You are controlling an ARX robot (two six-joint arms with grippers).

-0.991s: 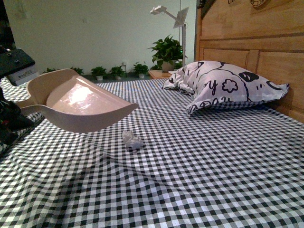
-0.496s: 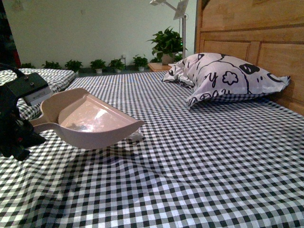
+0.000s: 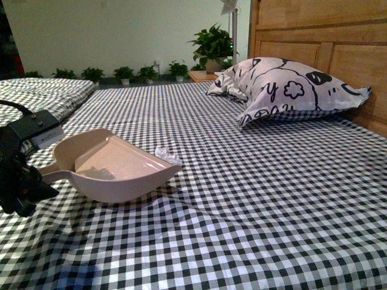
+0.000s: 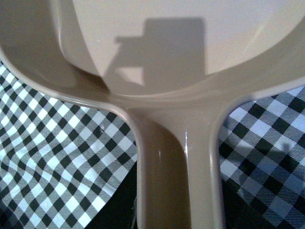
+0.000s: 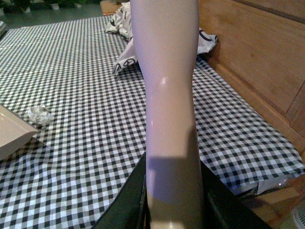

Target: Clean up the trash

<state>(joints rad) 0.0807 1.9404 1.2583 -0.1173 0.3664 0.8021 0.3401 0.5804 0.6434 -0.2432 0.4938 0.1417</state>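
Note:
The beige dustpan [image 3: 115, 169] rests low on the black-and-white checked bedspread [image 3: 260, 199], mouth facing right. My left gripper [image 3: 35, 181] is shut on its handle at the left; the left wrist view shows the handle [image 4: 177, 181] and the pan's inside. The trash, a small crumpled white paper wad [image 3: 167, 155], lies just behind the pan's front lip; whether they touch I cannot tell. In the right wrist view, my right gripper [image 5: 174, 210] is shut on the pale brush handle [image 5: 169, 95]; the wad [image 5: 39, 114] lies beside the dustpan's edge [image 5: 12, 133]. The brush head is hidden.
A black-and-white patterned pillow [image 3: 290, 87] leans against the wooden headboard [image 3: 320, 36] at the back right. A second checked bed [image 3: 42, 93] stands at the left. Potted plants [image 3: 211, 45] line the far wall. The bed's right edge [image 5: 267, 183] shows in the right wrist view.
The dustpan has come down from above the bed onto the bedspread, close to the wad. The front view has tilted slightly.

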